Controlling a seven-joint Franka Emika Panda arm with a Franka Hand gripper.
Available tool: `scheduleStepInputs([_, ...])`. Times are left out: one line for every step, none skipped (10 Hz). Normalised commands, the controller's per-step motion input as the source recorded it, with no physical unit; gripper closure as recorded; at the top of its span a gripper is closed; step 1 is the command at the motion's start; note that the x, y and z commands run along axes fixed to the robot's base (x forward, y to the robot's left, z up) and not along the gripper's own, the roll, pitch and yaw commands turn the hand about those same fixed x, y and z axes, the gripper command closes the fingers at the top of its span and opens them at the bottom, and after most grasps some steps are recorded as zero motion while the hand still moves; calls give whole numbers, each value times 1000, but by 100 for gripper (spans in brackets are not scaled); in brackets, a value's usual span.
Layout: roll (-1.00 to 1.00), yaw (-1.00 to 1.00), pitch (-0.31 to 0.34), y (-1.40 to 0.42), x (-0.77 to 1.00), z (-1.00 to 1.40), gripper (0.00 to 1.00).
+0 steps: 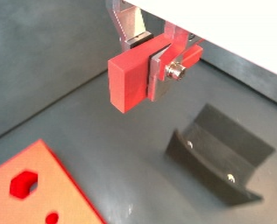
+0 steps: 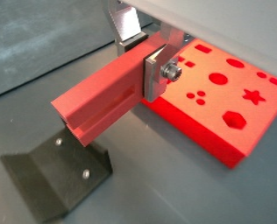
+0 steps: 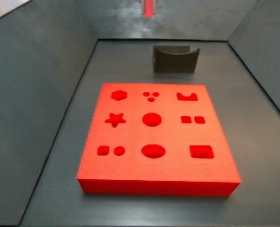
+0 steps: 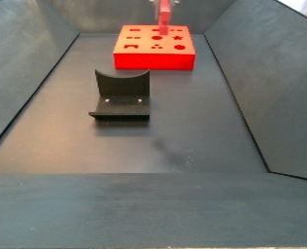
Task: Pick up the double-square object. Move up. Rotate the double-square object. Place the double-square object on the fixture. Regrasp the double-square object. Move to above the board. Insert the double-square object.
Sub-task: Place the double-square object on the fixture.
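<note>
Gripper (image 1: pixel 165 63) clamps the double-square object (image 1: pixel 129 79) well aloft, apart from the fixture (image 3: pixel 175 58) and board (image 3: pixel 154 142); pickup and lift judged done, with rotation, fixture placement, regrasp and insertion seemingly outstanding.

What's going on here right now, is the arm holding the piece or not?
Yes. The gripper is shut on the double-square object, a red flat block clamped between its silver fingers, and holds it up in the air, clear of the floor. In a side view the block hangs high above the fixture, which stands empty behind the board. Nothing has been set on the fixture yet, and none of the board's cutouts has a piece in it.
</note>
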Motion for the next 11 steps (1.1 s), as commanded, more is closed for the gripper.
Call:
scheduleStepInputs([-16, 29, 55, -210, 910, -29, 100])
scheduleStepInputs([-1, 29, 69, -124, 795, -22, 100])
scheduleStepInputs([11, 32, 82, -79, 686, -14, 100])
scheduleStepInputs([21, 34, 97, -58, 582, -11, 100])
scheduleStepInputs([30, 36, 112, -41, 480, -9, 100])
scheduleStepInputs([-1000, 4, 44, 1000, 578, 46, 100])
scheduleStepInputs([-1000, -4, 50, 1000, 522, 46, 100])
scheduleStepInputs([-1000, -26, 63, 1000, 492, 36, 100])
scheduleStepInputs([-1000, -33, 84, 863, 413, 18, 100])
scheduleStepInputs([-1000, -42, 99, 679, 330, 13, 100])
scheduleStepInputs([-1000, -48, 107, 560, 277, 2, 100])
